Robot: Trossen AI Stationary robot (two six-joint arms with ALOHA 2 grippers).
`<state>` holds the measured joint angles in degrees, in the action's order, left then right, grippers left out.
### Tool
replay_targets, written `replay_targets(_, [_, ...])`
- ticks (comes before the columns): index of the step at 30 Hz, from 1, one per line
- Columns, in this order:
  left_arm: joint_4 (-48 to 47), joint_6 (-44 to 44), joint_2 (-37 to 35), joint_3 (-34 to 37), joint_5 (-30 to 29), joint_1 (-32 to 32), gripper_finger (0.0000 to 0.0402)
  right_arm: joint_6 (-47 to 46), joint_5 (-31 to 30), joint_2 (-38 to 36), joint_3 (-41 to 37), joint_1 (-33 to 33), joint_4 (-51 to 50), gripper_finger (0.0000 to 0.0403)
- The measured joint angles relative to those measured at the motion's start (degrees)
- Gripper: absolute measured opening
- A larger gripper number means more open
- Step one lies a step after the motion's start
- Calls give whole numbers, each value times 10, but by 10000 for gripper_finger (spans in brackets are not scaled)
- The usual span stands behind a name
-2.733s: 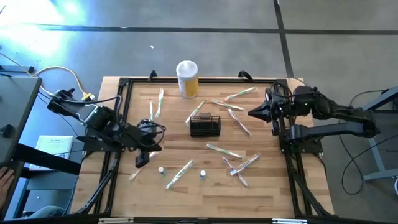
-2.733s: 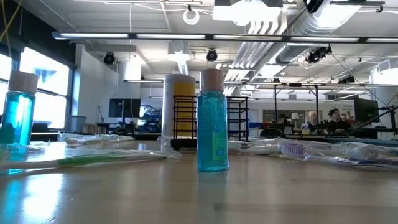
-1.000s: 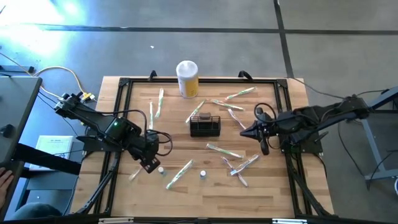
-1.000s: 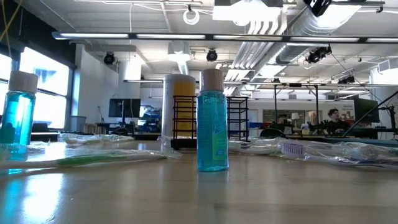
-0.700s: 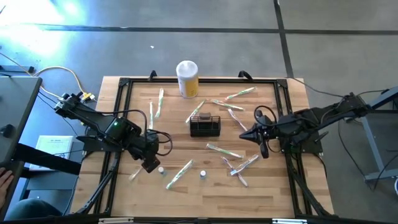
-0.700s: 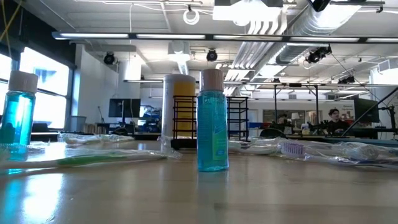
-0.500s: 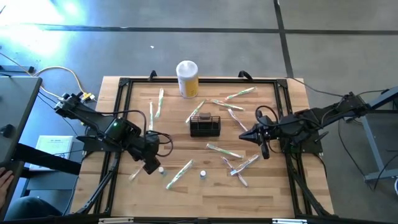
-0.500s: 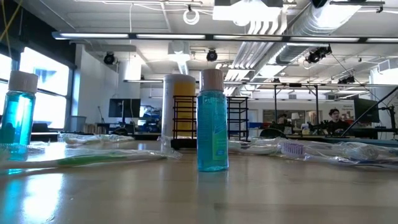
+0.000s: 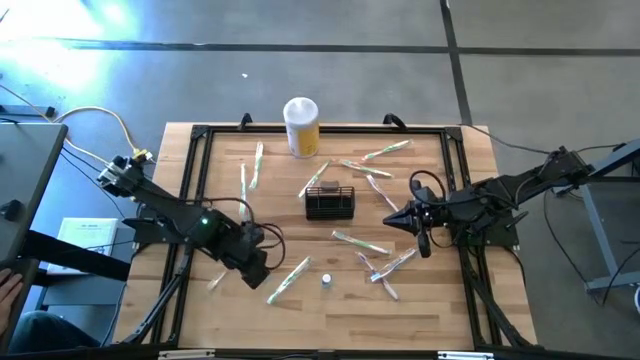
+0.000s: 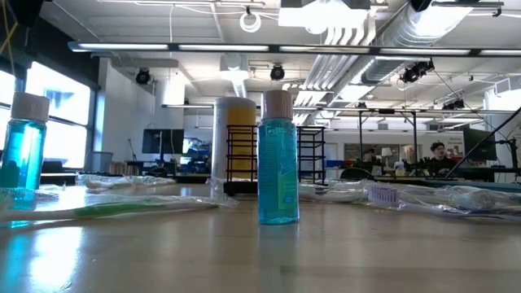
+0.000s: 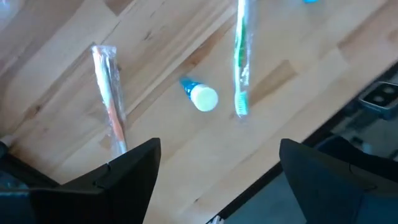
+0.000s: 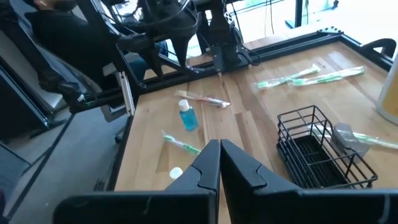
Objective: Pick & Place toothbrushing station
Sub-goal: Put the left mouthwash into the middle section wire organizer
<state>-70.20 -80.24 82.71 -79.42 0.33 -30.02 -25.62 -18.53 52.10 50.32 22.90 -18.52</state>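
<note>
At the left of the counter [image 9: 330,310], the left gripper [image 9: 254,270] is held well above the near-left part of the wooden surface, its two dark fingers [image 11: 127,171] spread wide with nothing between them. In the left wrist view, a small blue bottle with a white cap [image 11: 200,96] is seen standing directly below the gap, with a wrapped toothbrush [image 11: 240,59] beside it and another wrapped toothbrush [image 11: 109,96] on its other side.

Near the middle of the counter, the toothbrushing station [image 9: 330,201], a small black wire basket, is seen standing upright, well apart from both grippers. A wrapped item [image 12: 346,134] is seen resting over its rim in the right wrist view. Behind it, at the far edge, a yellow-and-white canister [image 9: 301,126] stands. Wrapped toothbrushes are scattered around the basket, and a second small bottle [image 9: 326,281] stands toward the near edge.

To the right, the right gripper [image 9: 392,220] is held above the counter, pointing toward the basket, its fingers [image 12: 202,168] pressed together on nothing.
</note>
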Motion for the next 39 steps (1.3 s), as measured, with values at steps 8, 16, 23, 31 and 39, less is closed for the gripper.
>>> replay_targets(8, [-3, 38, 45, 0, 1, 0, 322, -3, 4, 36, 0, 0, 19, 3])
replay_targets(16, [-2, 65, 77, 0, -22, 0, 322, -41, 5, 75, 0, 3, 53, 3])
replay_targets(23, [15, 35, 83, 14, -22, 0, 322, -34, 11, 93, 0, 36, 54, 3])
replay_targets(31, [56, -16, 83, 21, -13, 0, 322, 3, 26, 90, 0, 66, 54, 3])
replay_targets(39, [71, -118, 83, 20, -29, 0, 322, 17, 40, 90, 0, 82, 54, 3])
